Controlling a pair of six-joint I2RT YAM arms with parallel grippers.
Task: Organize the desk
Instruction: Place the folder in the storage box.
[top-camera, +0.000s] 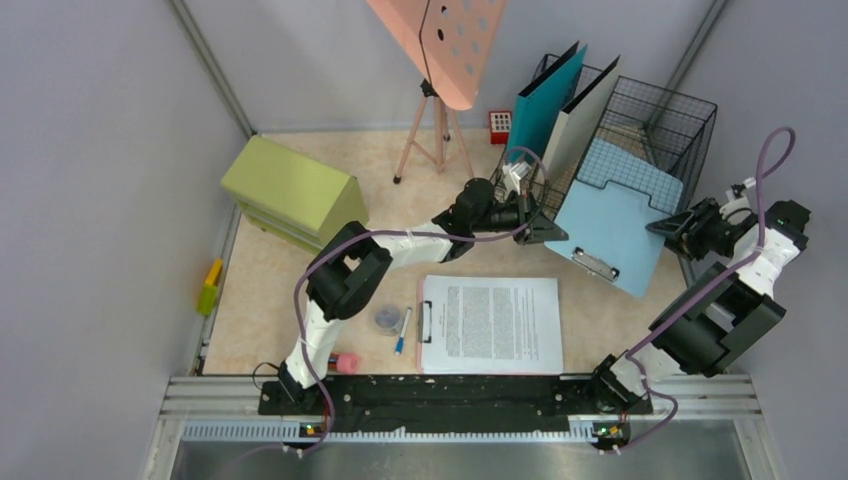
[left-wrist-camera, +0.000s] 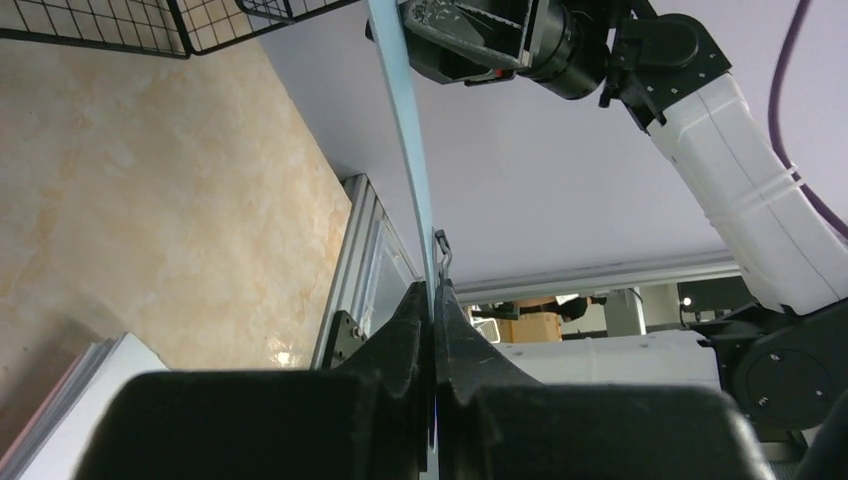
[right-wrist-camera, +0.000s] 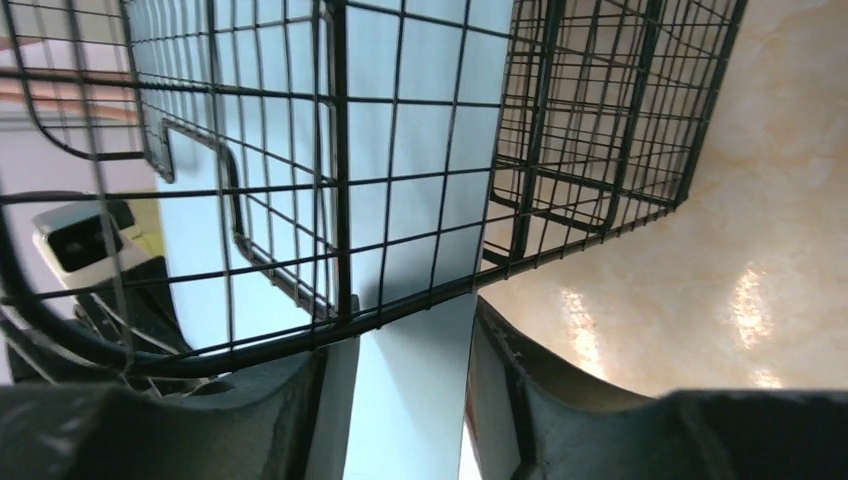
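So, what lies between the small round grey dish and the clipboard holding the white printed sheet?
A slim blue-and-white pen lies on the pale marbled desk in that gap, seen in the top external view.

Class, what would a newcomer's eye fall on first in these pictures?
The light blue clipboard, tilted at the right back with its top end behind the wires of the black wire basket, the left gripper pinching its edge. Next, the pink music stand at the back and the printed sheet lying near the arms' bases.
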